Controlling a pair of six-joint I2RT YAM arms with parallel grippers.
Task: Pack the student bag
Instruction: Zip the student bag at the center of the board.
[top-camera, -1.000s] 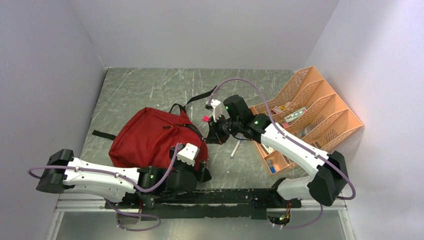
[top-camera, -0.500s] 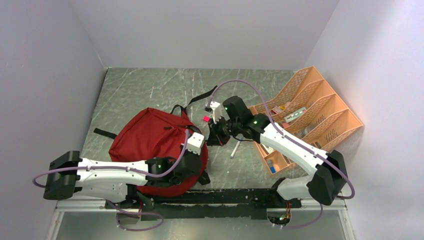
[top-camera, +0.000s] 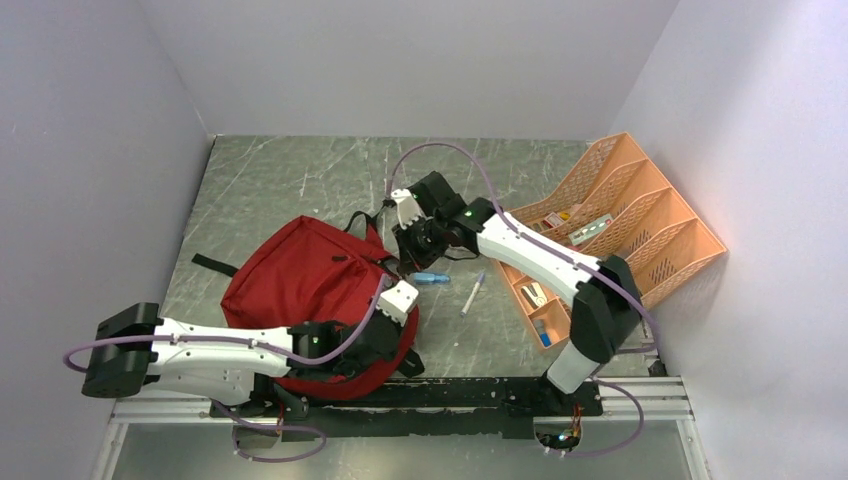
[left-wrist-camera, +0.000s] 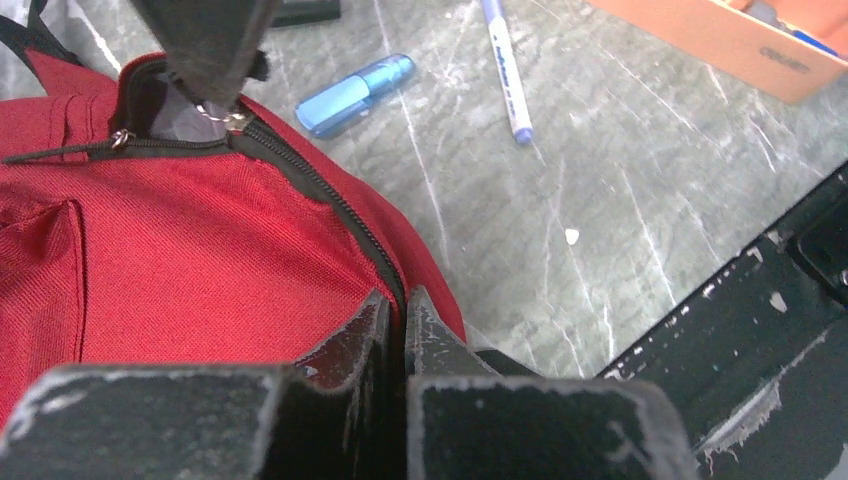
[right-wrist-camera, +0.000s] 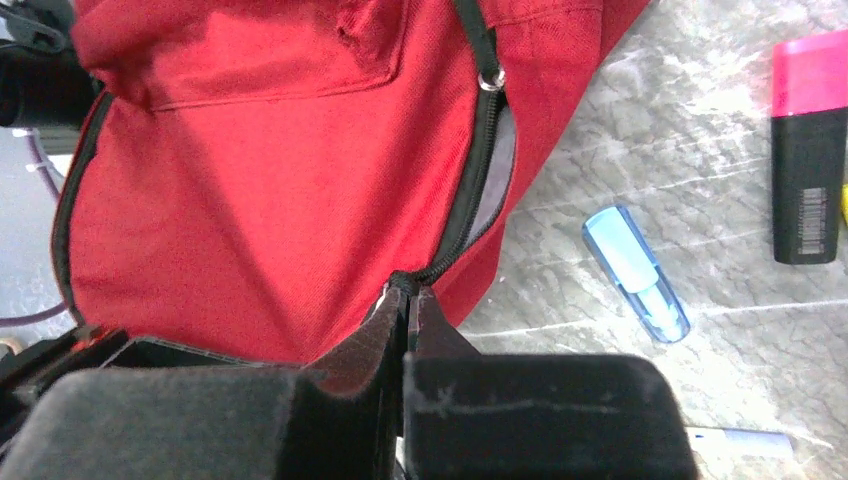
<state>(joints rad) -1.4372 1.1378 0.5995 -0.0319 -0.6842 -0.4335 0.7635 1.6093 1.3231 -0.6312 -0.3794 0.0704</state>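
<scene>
The student bag (top-camera: 300, 285) is a dark red backpack lying left of the table's middle. My left gripper (left-wrist-camera: 397, 300) is shut on the black zipper trim at the bag's near right edge (top-camera: 398, 345). My right gripper (right-wrist-camera: 408, 292) is shut on the zipper at the bag's far right corner (top-camera: 408, 250). In the left wrist view its dark finger (left-wrist-camera: 205, 45) meets the metal zipper pull (left-wrist-camera: 215, 112). Beyond the right grip the zipper gapes a little, and grey lining (right-wrist-camera: 497, 175) shows inside.
A blue capped stick (top-camera: 430, 277) and a white-and-blue pen (top-camera: 472, 297) lie on the table right of the bag. A pink highlighter (right-wrist-camera: 810, 150) lies near them. The orange desk organiser (top-camera: 620, 230) with small items stands at the right wall.
My left gripper went from open to shut on the bag's zipper trim. The right arm shifted a little left, still at the bag's far corner, and the blue stick now shows where it was.
</scene>
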